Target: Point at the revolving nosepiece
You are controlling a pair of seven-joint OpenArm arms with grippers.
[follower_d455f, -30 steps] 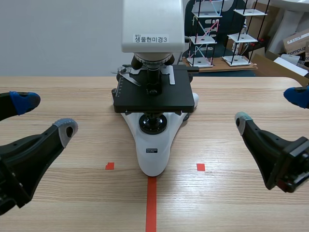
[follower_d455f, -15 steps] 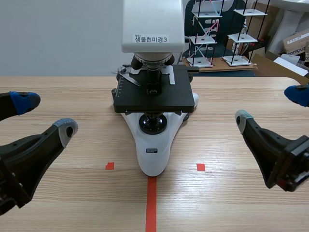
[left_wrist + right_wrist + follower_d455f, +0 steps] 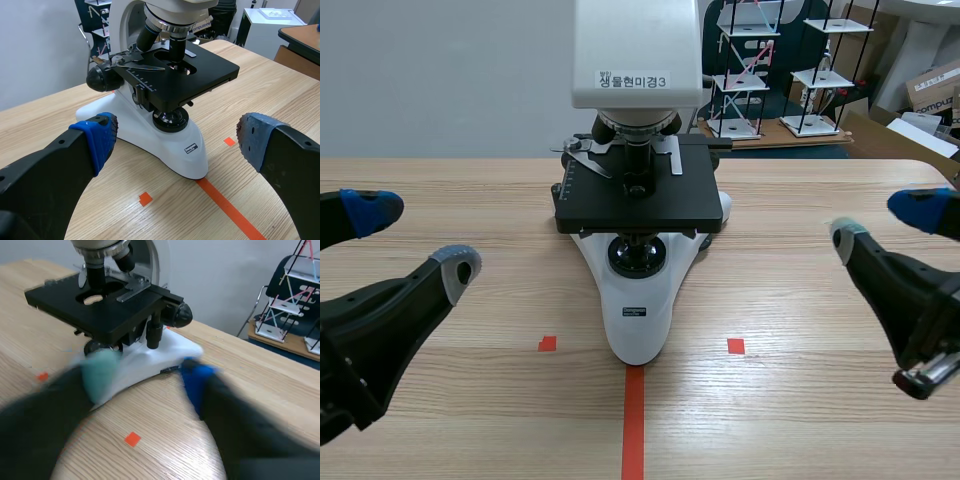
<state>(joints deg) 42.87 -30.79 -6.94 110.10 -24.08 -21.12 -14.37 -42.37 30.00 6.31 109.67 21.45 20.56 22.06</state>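
I see left gripper (image 3: 412, 238) spread and right gripper (image 3: 883, 224) closing, both holding nothing. Nosepiece (image 3: 635, 122) well apart from both.

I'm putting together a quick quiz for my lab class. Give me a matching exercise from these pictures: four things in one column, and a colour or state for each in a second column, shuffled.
Things:
1. microscope stage
2. microscope base
3. tape line
4. left gripper

Colour or state:
A. orange-red
B. open
C. black
D. white

Pairs: 1-C, 2-D, 3-A, 4-B
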